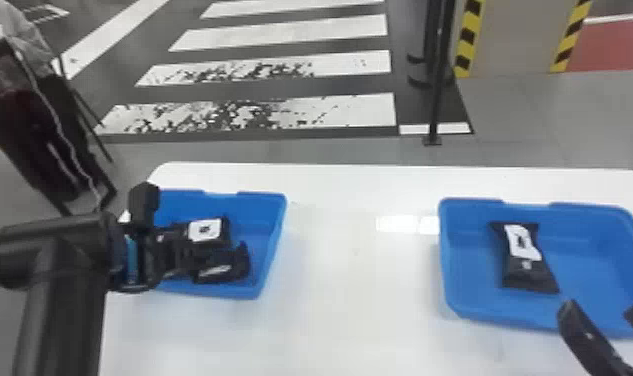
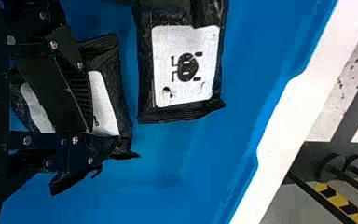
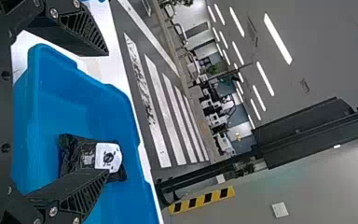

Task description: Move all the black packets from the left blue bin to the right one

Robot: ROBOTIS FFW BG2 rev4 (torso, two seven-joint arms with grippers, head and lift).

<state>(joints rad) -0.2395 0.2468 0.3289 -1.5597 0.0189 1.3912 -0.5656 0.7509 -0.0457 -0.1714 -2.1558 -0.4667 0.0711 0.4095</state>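
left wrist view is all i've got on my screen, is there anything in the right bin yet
Observer: Yes, the head view shows one black packet in the right blue bin, its white label facing up.

Operator: ok and where's the right gripper, is it closed

Observer: Open: the head view has the right gripper by that bin's near edge, its two fingers apart.
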